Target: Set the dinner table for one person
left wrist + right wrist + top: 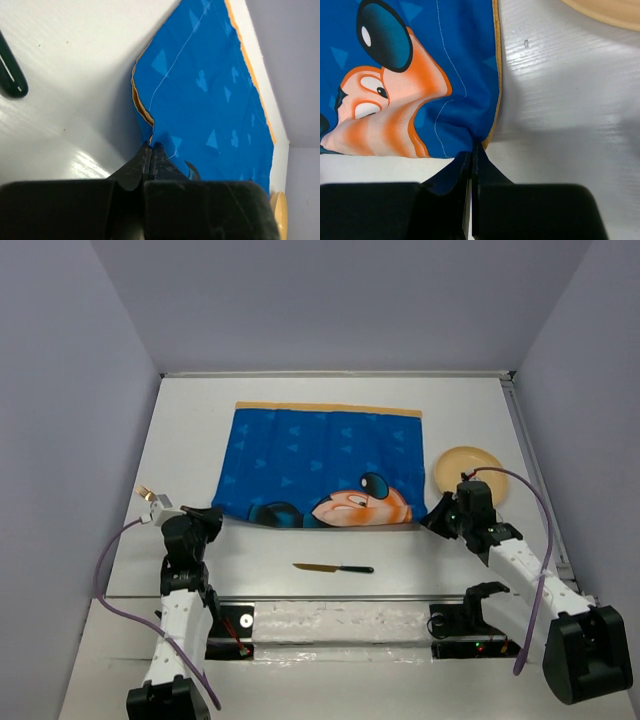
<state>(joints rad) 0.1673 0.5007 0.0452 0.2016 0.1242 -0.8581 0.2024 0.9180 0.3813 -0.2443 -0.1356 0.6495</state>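
Observation:
The blue Mickey Mouse placemat [320,455] lies spread on the white dinner table [190,430]. My left gripper [212,515] is shut on its near left corner, seen close in the left wrist view [151,145] where the cloth [210,90] bunches at the fingertips. My right gripper [432,518] is shut on the near right corner; in the right wrist view [472,150] the cloth [420,75] puckers into the jaws. The near edge hangs slightly raised between the two grippers.
A knife [335,568] with a yellow blade and black handle lies on the table in front of the placemat. A tan plate [470,472] sits just right of the placemat, behind the right gripper, and shows in the right wrist view [605,10]. Grey walls enclose the table.

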